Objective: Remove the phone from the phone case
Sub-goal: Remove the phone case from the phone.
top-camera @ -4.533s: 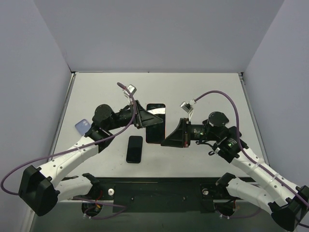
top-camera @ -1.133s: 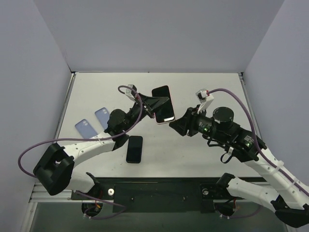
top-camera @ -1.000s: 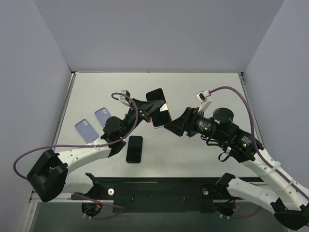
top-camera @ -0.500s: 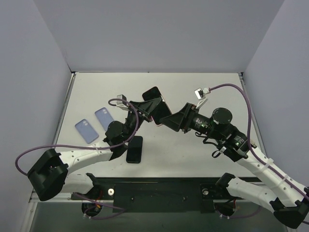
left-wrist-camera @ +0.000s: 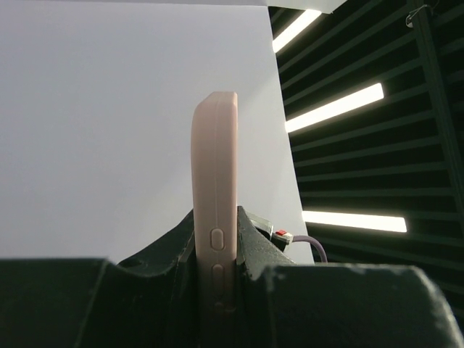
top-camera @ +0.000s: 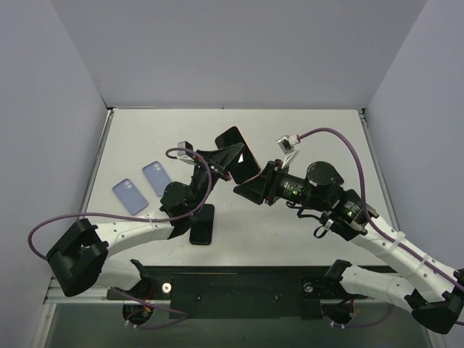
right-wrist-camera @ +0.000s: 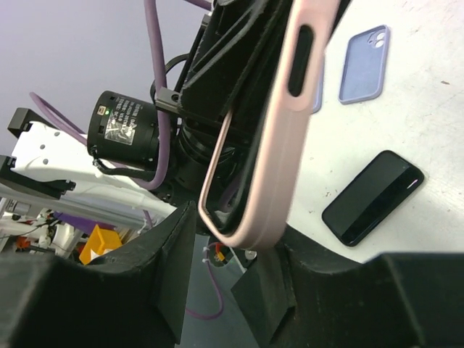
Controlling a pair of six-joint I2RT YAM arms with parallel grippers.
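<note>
Raised off the table [top-camera: 319,138], the pink case [left-wrist-camera: 214,181] was clamped by the left gripper [left-wrist-camera: 214,235], so a jerky peel risked dropping the phone [top-camera: 236,154].

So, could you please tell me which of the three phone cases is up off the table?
The pale pink silicone case, clamped in the left tool; the two light blue cases lie flat on the white table.

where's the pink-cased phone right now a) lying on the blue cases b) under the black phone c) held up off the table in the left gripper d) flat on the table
C: the left gripper clamps the pink-cased phone on edge, well above the table, and the right gripper has its fingers at one end of it.
</note>
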